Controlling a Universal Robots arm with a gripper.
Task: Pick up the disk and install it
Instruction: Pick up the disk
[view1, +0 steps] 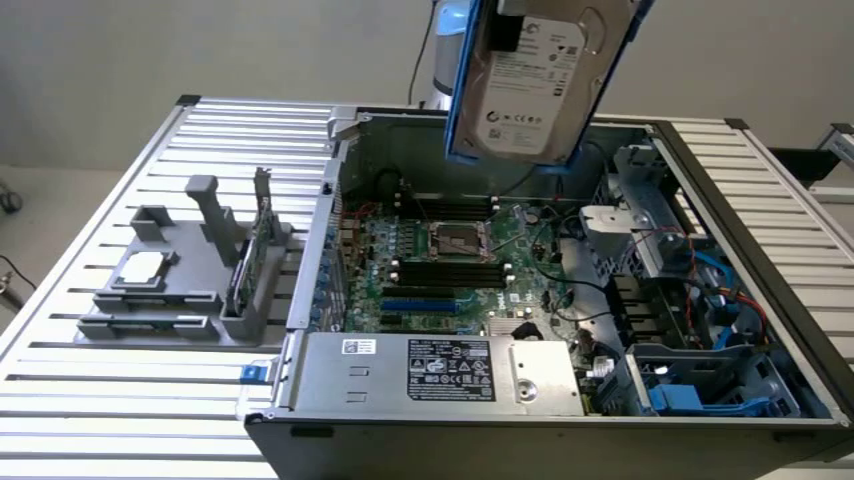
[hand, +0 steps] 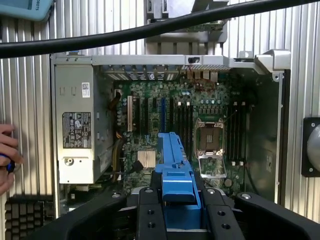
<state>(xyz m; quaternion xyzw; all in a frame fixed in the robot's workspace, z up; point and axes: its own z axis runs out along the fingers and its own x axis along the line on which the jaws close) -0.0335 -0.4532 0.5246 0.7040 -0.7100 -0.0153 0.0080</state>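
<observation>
Above the ribbed table (view1: 120, 400) and open computer case (view1: 534, 450), jaws clamp the disk (view1: 541, 75), top edge cropped

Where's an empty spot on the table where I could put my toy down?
The ribbed table is bare between the grey holder and its near edge, and behind the holder too. Inside the computer case it is crowded with parts and cables.

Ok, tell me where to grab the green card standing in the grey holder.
Probably its exposed top edge, coming straight down from above: the green card stands on edge in the grey holder, so jaws can close across its thin faces.
</observation>
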